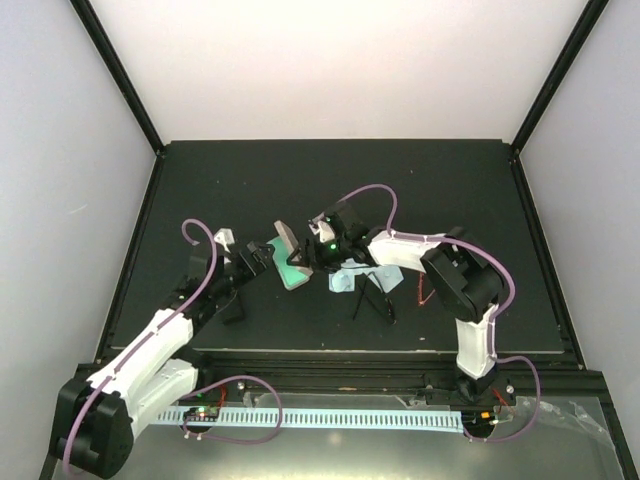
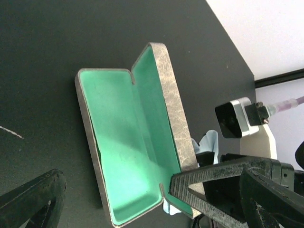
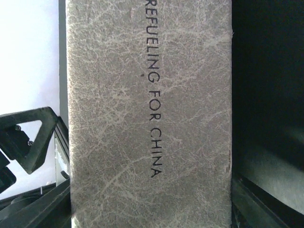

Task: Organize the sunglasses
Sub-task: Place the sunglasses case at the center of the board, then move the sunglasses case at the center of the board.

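left gripper (image 1: 257, 257) spread wide astride open case (image 2: 123, 142) end. right gripper (image 1: 308, 254) at lid (image 3: 147, 118), can't tell if pinching. black sunglasses (image 1: 372, 300) on tabletop (image 1: 250, 180), right of case past cloth (image 1: 350, 278); right arm nearer.

Counter (image 1: 300, 180): one, dark. Arms: two, the left arm (image 1: 150, 350) and the right arm (image 1: 400, 250). Tools: two, the left tool (image 1: 257, 258) and the right tool (image 1: 312, 248), one per arm. Cases: one grey case (image 2: 142, 142), lying open with a green lining, and one line of print on its lid in the right wrist view. One dark oblong (image 1: 236, 310) sits by the left arm, kind unclear. Light blue cloth (image 1: 350, 278): two patches seen, and I cannot tell whether it is a single piece or two. Sunglasses: two, a black pair (image 1: 374, 300) and a red-framed pair (image 1: 420, 290), the second only partly showing.
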